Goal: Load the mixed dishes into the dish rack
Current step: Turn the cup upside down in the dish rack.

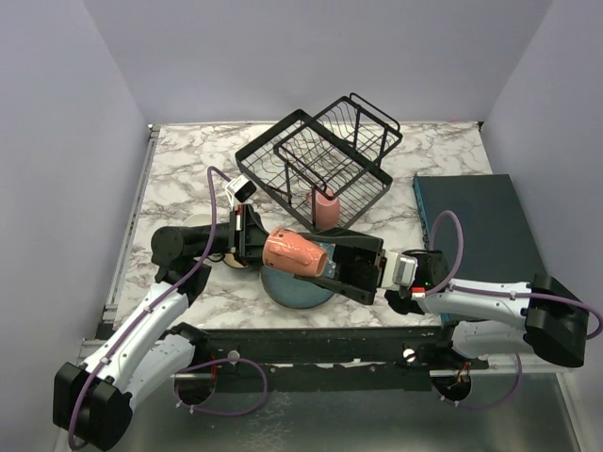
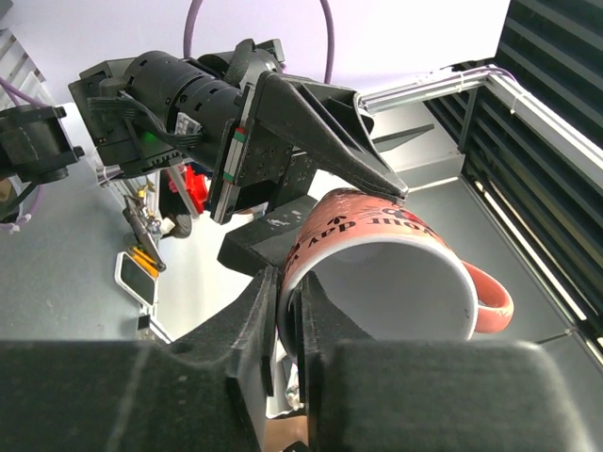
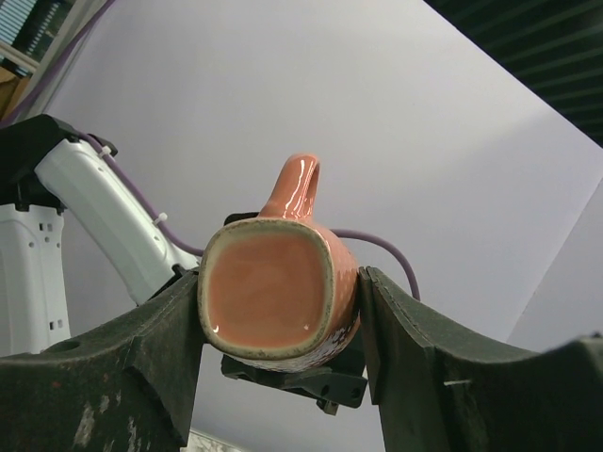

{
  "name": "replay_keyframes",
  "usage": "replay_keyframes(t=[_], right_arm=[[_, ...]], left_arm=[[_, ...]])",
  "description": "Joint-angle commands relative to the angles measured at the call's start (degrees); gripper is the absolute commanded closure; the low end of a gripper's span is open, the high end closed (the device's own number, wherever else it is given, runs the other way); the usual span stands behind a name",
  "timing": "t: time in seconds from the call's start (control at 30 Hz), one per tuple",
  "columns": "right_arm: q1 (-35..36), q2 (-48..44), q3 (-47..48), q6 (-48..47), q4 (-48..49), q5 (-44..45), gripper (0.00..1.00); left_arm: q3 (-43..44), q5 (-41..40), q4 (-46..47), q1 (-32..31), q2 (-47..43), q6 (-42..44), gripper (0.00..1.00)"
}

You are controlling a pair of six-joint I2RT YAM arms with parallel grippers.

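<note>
Marble-patterned tabletop (image 1: 188, 160), boxed in by pale walls on three sides, with two robot arms reaching in from the near edge toward the middle. At far left, a pale round dish (image 1: 195, 223) shows only in part from under the left arm; what kind it is cannot be told.

Next to it, the left gripper (image 2: 288, 311) is narrowed to a slit, pinching the rim wall of a pink mug (image 1: 294, 254). This mug lies on its side in the air, mouth toward the left gripper and base toward the right one. Directly below it sits one dark teal-blue plate (image 1: 294, 290), near the table's front edge.

The right gripper (image 3: 281, 292) meets the same mug from the other end. Its jaws stand about half apart, one finger pressed to each side of the mug's base, so both tools have hold of the mug at once.

Behind them, at the back centre, one black wire dish rack (image 1: 271, 133) sits turned at an angle. A second pink mug (image 1: 325, 209) stands in the near end of its lower tray, making two mugs in all.

At far right, one dark teal slab (image 1: 476, 221) lies flat along the table's right edge, just beside the right arm. Bare marble lies to the left of the rack and along the back wall; the near middle is crowded by both grippers, the mug and the plate.
</note>
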Motion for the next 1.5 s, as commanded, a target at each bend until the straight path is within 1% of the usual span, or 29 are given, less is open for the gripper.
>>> replay_keyframes(t=[0.0,0.17,0.33,0.47,0.8,0.97,1.13,1.27,1.47], right_arm=[[0.37,-2.17,-1.23,-0.99,15.98,-0.52,1.0],[0.32,-3.47,-2.24,-1.85,15.96,0.39,1.0],[0.33,-4.59,-3.22,-2.62,15.96,1.35,1.0],[0.32,-5.95,-4.1,-3.92,14.6,2.48,1.0],[0.36,-13.48,-7.09,-8.22,4.58,7.5,1.0],[0.32,-18.02,-6.31,-10.17,-5.81,11.3,1.0],[0.34,-22.68,-5.0,-12.28,-17.7,16.47,1.0],[0.38,-25.5,-3.91,-13.45,-25.67,22.2,1.0],[0.35,-28.88,-0.54,-13.73,-40.49,31.16,1.0]], left_arm=[[-1.12,-2.13,1.14,-0.38,-0.14,0.55,0.78],[-1.4,-2.4,1.14,-0.43,0.19,0.93,0.7],[-1.58,-2.41,1.14,-0.4,0.31,1.03,0.59],[-1.48,-2.41,1.14,-0.34,0.22,1.15,0.54],[-1.72,-2.3,0.4,-0.36,1.15,2.81,0.51],[-2.15,-2.98,-1.14,-0.31,1.98,5.05,0.51],[-2.58,-3.4,-5.05,-0.31,2.35,8.79,0.51],[-3.02,-3.46,-7.38,-0.32,3.29,11.68,0.51],[-3.7,-3.7,-9.73,-0.31,4.99,15.11,0.53]])
